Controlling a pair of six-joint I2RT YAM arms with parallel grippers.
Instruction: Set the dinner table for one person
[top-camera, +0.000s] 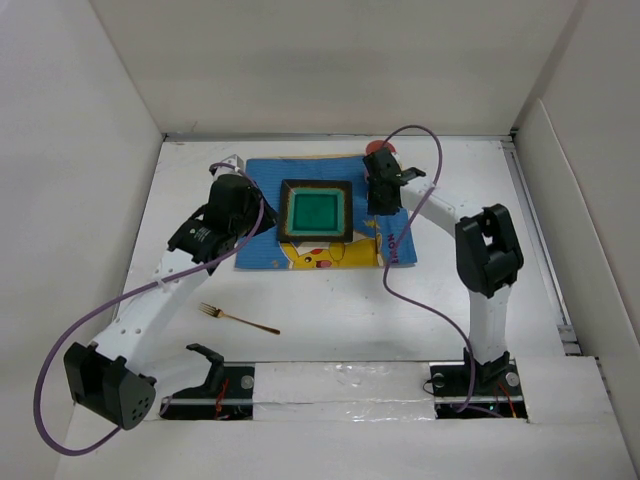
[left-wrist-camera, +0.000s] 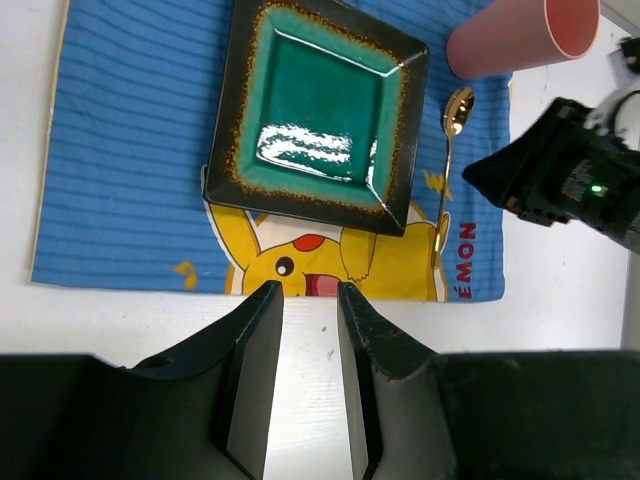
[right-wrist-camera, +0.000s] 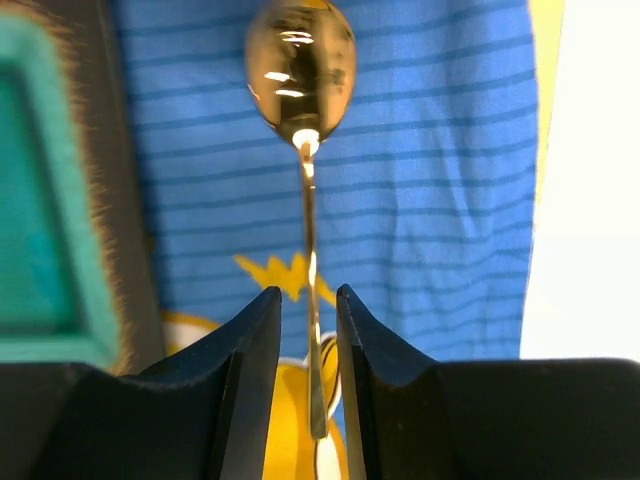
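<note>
Letting go of the spoon (right-wrist-camera: 309, 200) cleanly is the job right now, I reckon. My right gripper (right-wrist-camera: 308, 292) straddles the handle w/ its jaws a little apart and a gap either side of the metal, so nothing's clamped (the spoon looks to be lying flat on the blue mat (left-wrist-camera: 130, 150), just right of the plate (left-wrist-camera: 315, 110), bowl pointing away from me toward the pink cup (left-wrist-camera: 510, 40)). Best move: rise straight up, no sideways drift, or a finger will catch the thin handle and swing it skew vs. the plate edge. Widen a bit more first if poss. My left gripper (left-wrist-camera: 310, 290) hangs over the mat's left part, jaws apart, nothing between them. The dinner table (top-camera: 330, 320) is the white top under everything, bare in front of the mat. The fork (top-camera: 238, 319) lies there, well apart from the plate, nearer my left arm. That's prob. next: it belongs left of the plate.
</note>
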